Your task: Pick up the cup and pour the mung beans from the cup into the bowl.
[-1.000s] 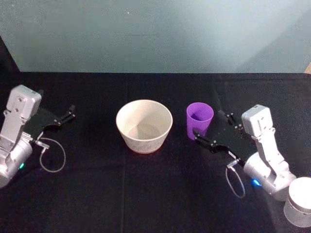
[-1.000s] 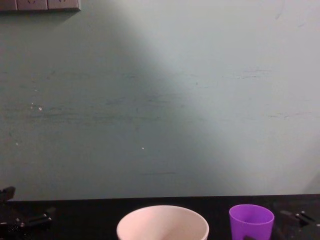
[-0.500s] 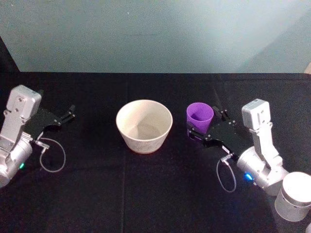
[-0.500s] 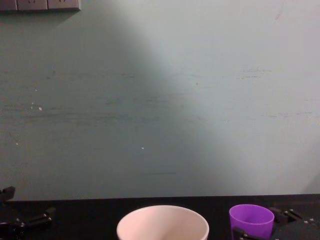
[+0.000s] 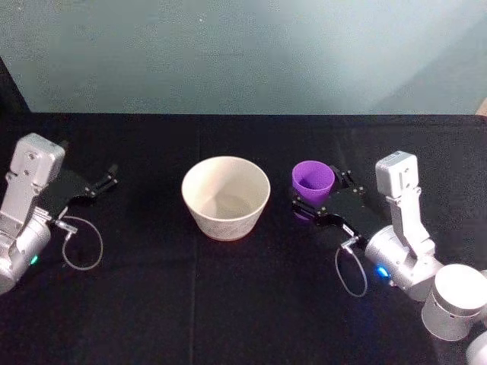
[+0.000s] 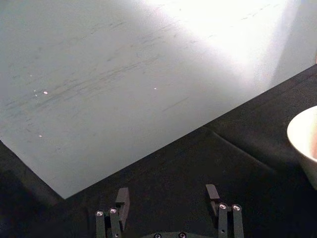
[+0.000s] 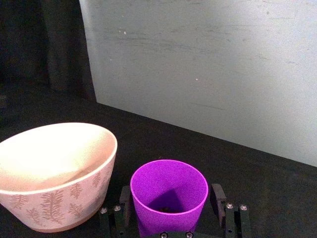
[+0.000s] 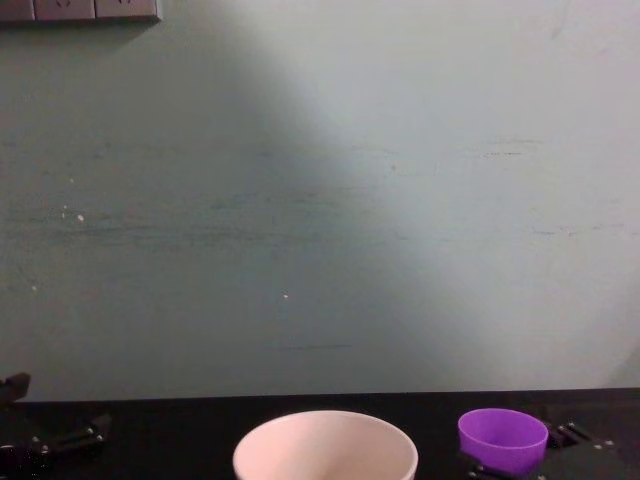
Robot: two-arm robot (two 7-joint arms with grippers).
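While the cup point(image 5: 313, 182) stands upright on the black table point(image 5: 228, 304), just right of the bowl point(image 5: 226, 219) and apart from it, the right gripper point(image 5: 317, 188) straddles its lower half. Its fingers point(image 7: 216, 194) are spread, one on each side of the cup wall and close to it; contact cannot be confirmed. One finger reaches in on the side toward the bowl, in the narrow strip of table between the two vessels. The cup mouth faces up; a dark patch point(image 7: 166, 208) lies at the bottom, too small to identify. The bowl sits upright at table centre, plain cream inside, with a leaf print on the outer wall. The left gripper point(image 5: 109, 176) rests at the table's left side, well apart from the bowl, fingers apart. A cable loop point(image 5: 82, 247) hangs beside the left wrist. A pale wall point(image 5: 243, 53) backs the table
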